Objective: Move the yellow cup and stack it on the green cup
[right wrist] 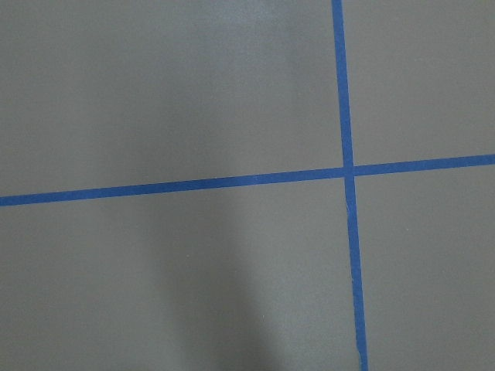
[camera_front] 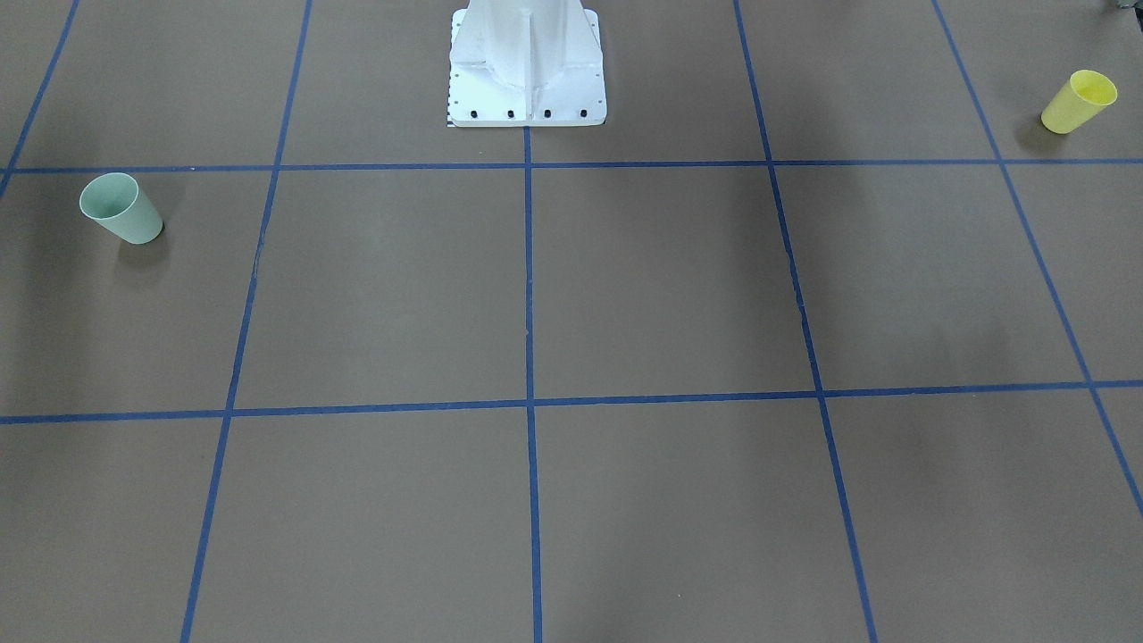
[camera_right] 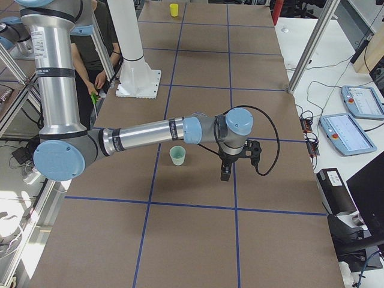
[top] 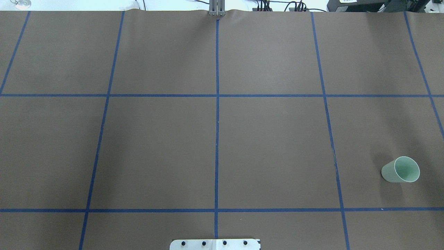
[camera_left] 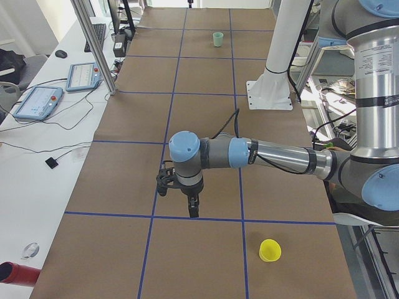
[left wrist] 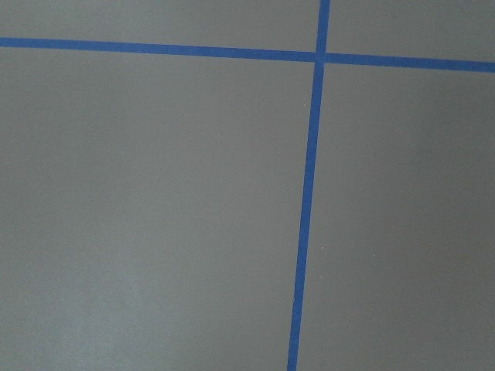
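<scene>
The yellow cup (camera_front: 1079, 101) stands upright near the table's end on my left side; it also shows in the exterior left view (camera_left: 270, 250) and far off in the exterior right view (camera_right: 174, 9). It is out of the overhead view. The green cup (camera_front: 120, 208) stands upright on my right side (top: 400, 169) (camera_right: 177, 155) (camera_left: 217, 39). My left gripper (camera_left: 193, 208) hangs above the table, apart from the yellow cup. My right gripper (camera_right: 226, 174) hangs high above the table, apart from the green cup. Both show only in side views, so I cannot tell whether they are open or shut. The wrist views show only the table's paper and tape lines.
The white pedestal base (camera_front: 527, 80) stands at the table's robot-side edge (top: 215, 244). Blue tape lines divide the brown table. Teach pendants (camera_left: 38, 101) and cables lie on a side bench beyond aluminium posts (camera_left: 93, 47). A person (camera_right: 96, 42) stands behind the robot.
</scene>
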Available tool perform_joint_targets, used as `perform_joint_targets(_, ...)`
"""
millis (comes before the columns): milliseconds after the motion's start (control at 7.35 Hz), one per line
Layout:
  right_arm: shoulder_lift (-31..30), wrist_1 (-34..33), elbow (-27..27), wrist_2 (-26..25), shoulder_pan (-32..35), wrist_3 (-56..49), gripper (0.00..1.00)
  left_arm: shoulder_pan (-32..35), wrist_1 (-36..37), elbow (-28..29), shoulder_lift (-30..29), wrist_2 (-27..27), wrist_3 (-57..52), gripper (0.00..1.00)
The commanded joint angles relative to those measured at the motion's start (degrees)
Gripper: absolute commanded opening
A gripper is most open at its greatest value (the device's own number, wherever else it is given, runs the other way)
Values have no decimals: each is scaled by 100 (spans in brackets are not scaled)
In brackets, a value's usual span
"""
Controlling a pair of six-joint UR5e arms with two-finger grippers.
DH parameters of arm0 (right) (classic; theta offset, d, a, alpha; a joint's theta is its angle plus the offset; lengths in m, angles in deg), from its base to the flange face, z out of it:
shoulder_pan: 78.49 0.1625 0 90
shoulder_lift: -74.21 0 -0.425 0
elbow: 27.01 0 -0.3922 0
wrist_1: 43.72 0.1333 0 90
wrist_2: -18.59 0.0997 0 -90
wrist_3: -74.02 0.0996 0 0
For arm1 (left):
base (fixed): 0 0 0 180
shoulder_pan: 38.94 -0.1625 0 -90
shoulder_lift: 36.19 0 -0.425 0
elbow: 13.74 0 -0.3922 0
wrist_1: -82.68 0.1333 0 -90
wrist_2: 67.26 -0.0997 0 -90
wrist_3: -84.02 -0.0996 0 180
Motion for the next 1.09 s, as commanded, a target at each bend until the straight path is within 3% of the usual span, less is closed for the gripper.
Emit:
perform_joint_targets(0, -12, 1, -10, -11, 0, -1, 100, -2, -8, -8, 12, 7, -7, 100)
perform_joint_targets(681, -82, 1, 7, 59, -9, -1, 100, -46, -438, -52, -6, 234, 11, 100)
perform_joint_targets(953, -73, 1, -27, 59, -26, -1, 100, -55, -439, -26, 12, 192, 569, 100)
